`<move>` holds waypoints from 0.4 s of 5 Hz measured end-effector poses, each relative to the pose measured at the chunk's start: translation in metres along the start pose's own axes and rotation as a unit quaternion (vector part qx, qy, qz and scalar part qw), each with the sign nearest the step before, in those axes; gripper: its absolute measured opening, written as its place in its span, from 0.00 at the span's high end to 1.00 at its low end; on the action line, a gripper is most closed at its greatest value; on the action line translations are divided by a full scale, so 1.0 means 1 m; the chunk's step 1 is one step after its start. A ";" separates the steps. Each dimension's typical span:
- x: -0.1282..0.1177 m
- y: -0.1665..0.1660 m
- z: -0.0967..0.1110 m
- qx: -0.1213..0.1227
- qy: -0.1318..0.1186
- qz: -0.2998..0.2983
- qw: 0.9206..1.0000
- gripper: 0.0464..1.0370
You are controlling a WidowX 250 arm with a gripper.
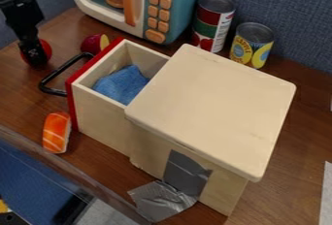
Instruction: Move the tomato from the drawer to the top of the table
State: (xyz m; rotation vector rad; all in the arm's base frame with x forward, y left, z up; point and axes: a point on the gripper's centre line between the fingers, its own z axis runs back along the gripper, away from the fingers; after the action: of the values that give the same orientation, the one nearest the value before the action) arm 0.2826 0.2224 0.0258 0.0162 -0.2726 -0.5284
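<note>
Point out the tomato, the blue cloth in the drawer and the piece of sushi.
Tomato [47, 49], camera view: its uncovered right side.
Blue cloth [122, 85], camera view: middle of its visible part.
Piece of sushi [57, 132], camera view: middle of its orange top.

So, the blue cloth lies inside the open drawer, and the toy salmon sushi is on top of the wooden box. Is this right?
Not fully: in the camera view, the toy salmon sushi is on the table beside the drawer. The rest holds.

camera above table [295, 141], facing down at slant, fairly near.
</note>
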 end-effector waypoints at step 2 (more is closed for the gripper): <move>0.002 -0.009 -0.004 -0.018 -0.003 -0.003 1.000 0.04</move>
State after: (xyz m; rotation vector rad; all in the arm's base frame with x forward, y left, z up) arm 0.2803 0.2133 0.0220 -0.0190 -0.2696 -0.5386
